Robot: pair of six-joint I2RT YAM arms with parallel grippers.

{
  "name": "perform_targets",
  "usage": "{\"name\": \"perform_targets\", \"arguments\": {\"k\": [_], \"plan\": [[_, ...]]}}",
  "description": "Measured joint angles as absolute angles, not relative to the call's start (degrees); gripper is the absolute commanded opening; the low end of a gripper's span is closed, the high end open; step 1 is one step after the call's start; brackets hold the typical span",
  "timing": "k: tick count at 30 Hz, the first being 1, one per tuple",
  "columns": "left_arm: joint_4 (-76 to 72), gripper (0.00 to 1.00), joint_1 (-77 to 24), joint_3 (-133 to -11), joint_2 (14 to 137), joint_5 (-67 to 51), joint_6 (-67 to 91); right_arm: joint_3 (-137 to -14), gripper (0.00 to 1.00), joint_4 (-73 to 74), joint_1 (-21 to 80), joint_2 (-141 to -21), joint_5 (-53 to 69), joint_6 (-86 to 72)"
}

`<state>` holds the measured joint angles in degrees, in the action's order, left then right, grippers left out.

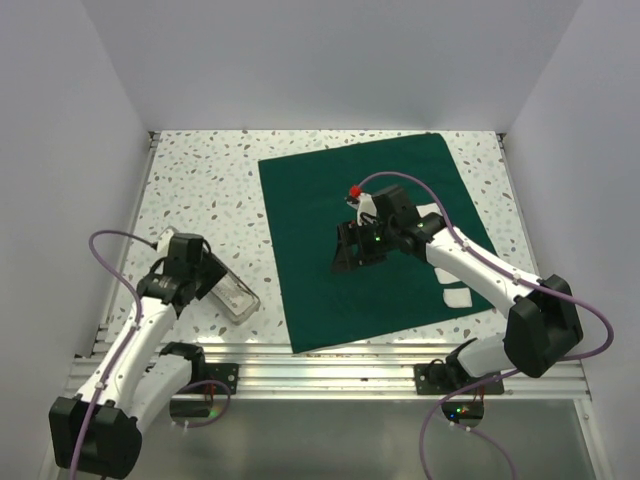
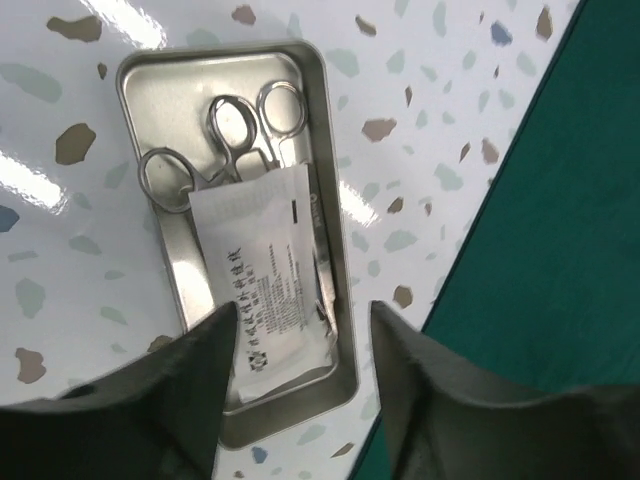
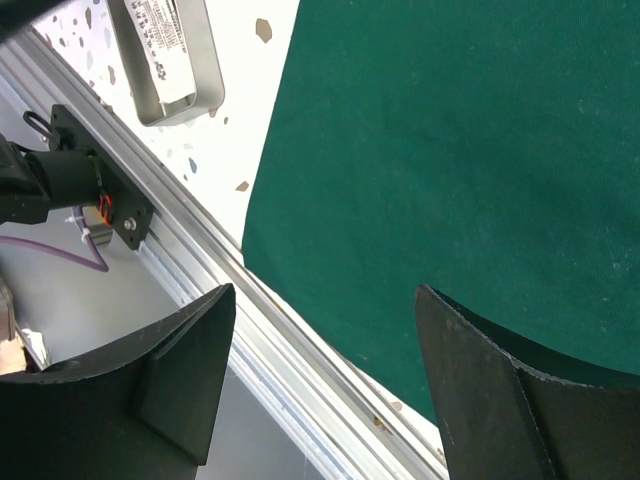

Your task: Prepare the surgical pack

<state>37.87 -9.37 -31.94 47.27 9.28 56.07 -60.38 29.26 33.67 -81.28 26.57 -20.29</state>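
Speckled tabletop (image 2: 430, 120) by green cloth (image 2: 560, 250): tin (image 2: 186, 272) with scissors (image 2: 237, 165) under paper packet (image 2: 270, 280)

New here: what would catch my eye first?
A big dark green cloth lies flat on the right of the speckled table, the right gripper hovering open over it. Left of it, under the open left gripper, a small metal tin holds scissors and a white packet.
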Motion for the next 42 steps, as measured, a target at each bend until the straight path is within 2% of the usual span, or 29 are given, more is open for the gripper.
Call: {"name": "perform_targets", "arguments": {"k": [3, 5, 6, 8, 14, 22, 32, 40, 42], "plan": [[38.70, 0.29, -9.37, -35.48, 50.76, 11.88, 55.13, -60.38, 0.76, 29.04, 33.67, -81.28, 26.59, -20.29], [38.57, 0.24, -9.37, -36.80, 53.89, 13.15, 54.46, -60.25, 0.76, 28.82, 33.67, -81.28, 26.61, -20.29], [38.52, 0.12, -9.37, -37.21, 55.51, 13.72, 54.39, -60.07, 0.76, 28.71, 33.67, -81.28, 26.61, -20.29], [38.63, 0.01, -9.37, -37.78, 58.46, 14.41, 54.24, -59.75, 0.76, 28.69, 33.67, -81.28, 26.61, -20.29], [40.32, 0.00, -9.37, -40.34, 65.84, 17.43, 54.46, -59.37, 0.76, 28.67, 33.67, -81.28, 26.61, -20.29], [41.39, 0.00, -9.37, -41.15, 69.71, 21.26, 55.00, -58.96, 0.76, 28.67, 33.67, -81.36, 26.59, -20.29], [41.87, 0.00, -9.32, -45.65, 82.43, 24.40, 54.85, -58.94, 0.76, 28.69, 33.67, -81.36, 26.57, -20.29], [41.45, 0.00, -9.28, -49.58, 82.00, 25.82, 53.78, -58.94, 0.77, 28.75, 33.67, -81.36, 26.46, -20.38], [41.47, 0.05, -9.28, -49.56, 80.84, 25.78, 53.28, -58.94, 0.77, 28.77, 33.67, -81.36, 26.46, -20.56]]}}
